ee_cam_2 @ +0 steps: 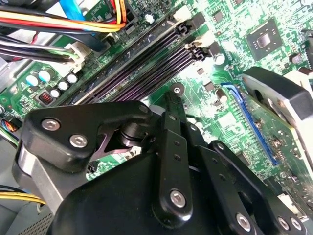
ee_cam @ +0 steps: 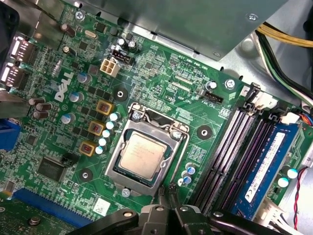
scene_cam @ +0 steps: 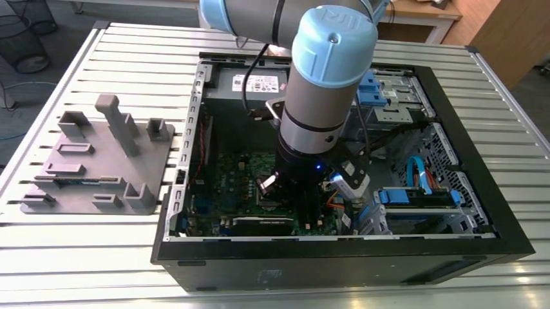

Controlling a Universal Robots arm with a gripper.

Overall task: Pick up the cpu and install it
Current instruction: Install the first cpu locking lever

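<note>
The cpu (ee_cam: 142, 156), a small square chip with a pale metal top, lies flat inside the metal-framed socket (ee_cam: 128, 130) on the green motherboard (ee_cam: 195, 98). In the first wrist view my gripper (ee_cam: 166, 192) hovers just beside the socket's edge, off the chip. Its thin black fingertips (ee_cam: 172, 188) stand close together with nothing between them. The second wrist view shows the gripper (ee_cam_2: 171, 98) above the board near the memory slots (ee_cam_2: 146, 68). In the exterior view the arm (scene_cam: 313, 122) reaches down into the open computer case (scene_cam: 344, 244).
A grey plastic fixture (scene_cam: 94, 161) lies on the slatted table at the exterior view's left. A blue memory stick (ee_cam: 264, 161) sits in a slot near the socket. Cable bundles (ee_cam_2: 58, 24), a card with a fan (ee_cam_2: 279, 98) and drive cages (scene_cam: 421, 199) crowd the case.
</note>
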